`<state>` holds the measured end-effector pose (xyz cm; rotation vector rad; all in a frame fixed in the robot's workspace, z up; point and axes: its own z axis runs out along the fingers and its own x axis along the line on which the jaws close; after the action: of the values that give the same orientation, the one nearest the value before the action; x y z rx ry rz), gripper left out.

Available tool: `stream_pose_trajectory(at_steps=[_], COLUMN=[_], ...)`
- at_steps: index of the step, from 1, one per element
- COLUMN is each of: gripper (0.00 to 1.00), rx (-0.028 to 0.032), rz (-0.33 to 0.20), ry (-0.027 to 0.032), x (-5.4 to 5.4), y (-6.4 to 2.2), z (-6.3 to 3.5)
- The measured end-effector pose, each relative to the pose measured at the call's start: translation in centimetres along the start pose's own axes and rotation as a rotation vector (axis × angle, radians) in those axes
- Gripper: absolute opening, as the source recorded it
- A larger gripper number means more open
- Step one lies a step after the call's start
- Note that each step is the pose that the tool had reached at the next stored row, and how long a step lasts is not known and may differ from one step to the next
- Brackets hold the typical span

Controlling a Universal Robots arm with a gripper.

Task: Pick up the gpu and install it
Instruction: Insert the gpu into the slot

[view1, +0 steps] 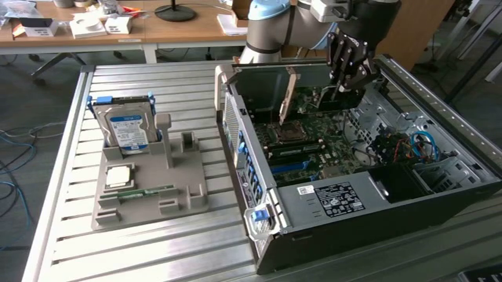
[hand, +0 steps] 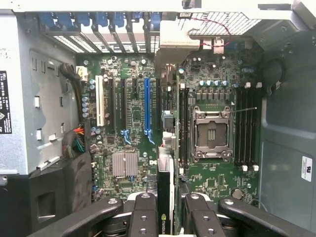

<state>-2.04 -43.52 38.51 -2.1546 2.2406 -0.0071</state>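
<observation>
The gpu (hand: 166, 163) is seen edge-on in the wrist view, a thin dark card with a green logo near my fingers and a grey metal bracket (hand: 173, 44) at its far end. My gripper (hand: 168, 202) is shut on it, one black finger (hand: 143, 212) on each flat side. The card hangs upright over the green motherboard (hand: 207, 177), between the blue slot (hand: 146, 106) and the empty processor socket (hand: 211, 133). In the exterior view my gripper (view1: 349, 76) reaches down into the far part of the open computer case (view1: 330, 202).
On the exterior view's left a grey holder (view1: 149, 188) carries a silver hard drive (view1: 129, 129), a square chip (view1: 119, 176) and a green memory stick (view1: 145, 192). Blue and red cables (view1: 419, 147) lie inside the case. A cluttered wooden desk (view1: 180, 29) stands behind.
</observation>
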Motion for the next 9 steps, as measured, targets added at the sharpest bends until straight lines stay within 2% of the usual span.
stream_pose_trajectory(at_steps=[4, 9], gripper=[0.26, 0.26], rx=[0.0001, 0.0], rz=[0.0, 0.0], ry=[-0.0003, -0.0001], x=[0.0, 0.02], y=[0.0, 0.02], z=[0.07, 0.73])
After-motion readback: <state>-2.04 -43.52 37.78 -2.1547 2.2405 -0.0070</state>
